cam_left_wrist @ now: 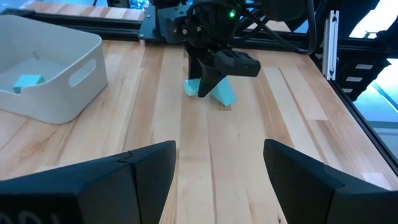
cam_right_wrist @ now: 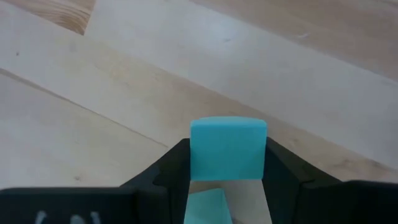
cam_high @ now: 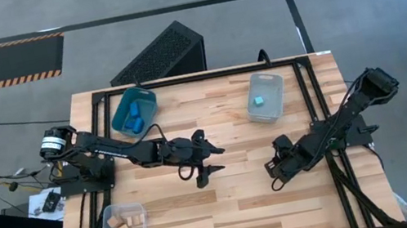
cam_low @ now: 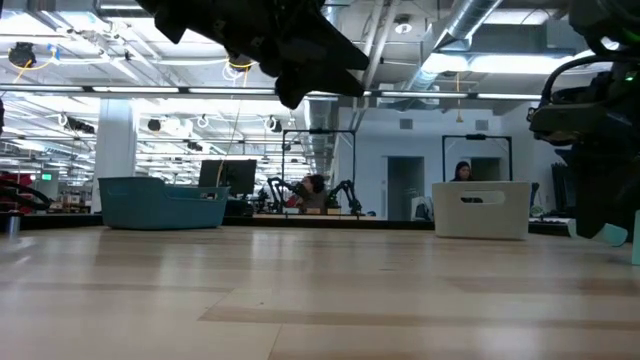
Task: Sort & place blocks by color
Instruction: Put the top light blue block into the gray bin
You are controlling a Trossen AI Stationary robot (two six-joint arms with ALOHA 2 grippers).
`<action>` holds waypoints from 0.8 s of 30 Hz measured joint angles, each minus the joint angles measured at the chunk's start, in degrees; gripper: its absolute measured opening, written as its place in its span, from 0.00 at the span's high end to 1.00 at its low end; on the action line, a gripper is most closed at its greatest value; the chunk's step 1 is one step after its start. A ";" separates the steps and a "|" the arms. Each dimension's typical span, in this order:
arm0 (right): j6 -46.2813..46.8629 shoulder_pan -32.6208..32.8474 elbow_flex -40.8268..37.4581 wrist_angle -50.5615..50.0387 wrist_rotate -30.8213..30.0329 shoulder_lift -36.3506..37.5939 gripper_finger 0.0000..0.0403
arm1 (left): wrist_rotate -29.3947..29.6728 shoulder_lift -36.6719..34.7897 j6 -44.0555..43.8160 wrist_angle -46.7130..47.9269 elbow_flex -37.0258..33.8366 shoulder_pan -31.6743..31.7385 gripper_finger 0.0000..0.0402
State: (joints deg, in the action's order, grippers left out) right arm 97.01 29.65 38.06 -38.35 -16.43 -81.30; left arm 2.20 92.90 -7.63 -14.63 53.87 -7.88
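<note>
Gripping a cyan block (cam_right_wrist: 227, 148) in the right pincer (cam_high: 277, 170) near the table's right edge; left pincer (cam_high: 210, 161) open, mid-table, farther.

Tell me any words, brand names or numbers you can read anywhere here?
None are readable. White marks on the right end effector, shut on a light cyan block, are cut off and blurred. Nothing is printed on the teal bin or the clear bin.
</note>
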 joint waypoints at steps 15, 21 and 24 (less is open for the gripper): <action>0.00 1.11 0.00 0.04 0.00 0.00 0.55 | 0.15 0.00 2.49 -3.09 0.00 0.22 0.42; -0.66 1.38 0.42 0.02 -0.18 0.86 0.45 | 0.10 0.00 3.37 -4.02 0.00 0.91 0.42; -2.99 1.92 2.04 0.06 -1.99 2.76 0.42 | -0.20 0.00 3.40 -6.21 0.02 1.94 0.42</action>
State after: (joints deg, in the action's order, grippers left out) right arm 94.02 31.57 40.10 -38.29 -18.42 -78.54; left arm 1.99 92.90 -4.23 -20.84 53.89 -5.94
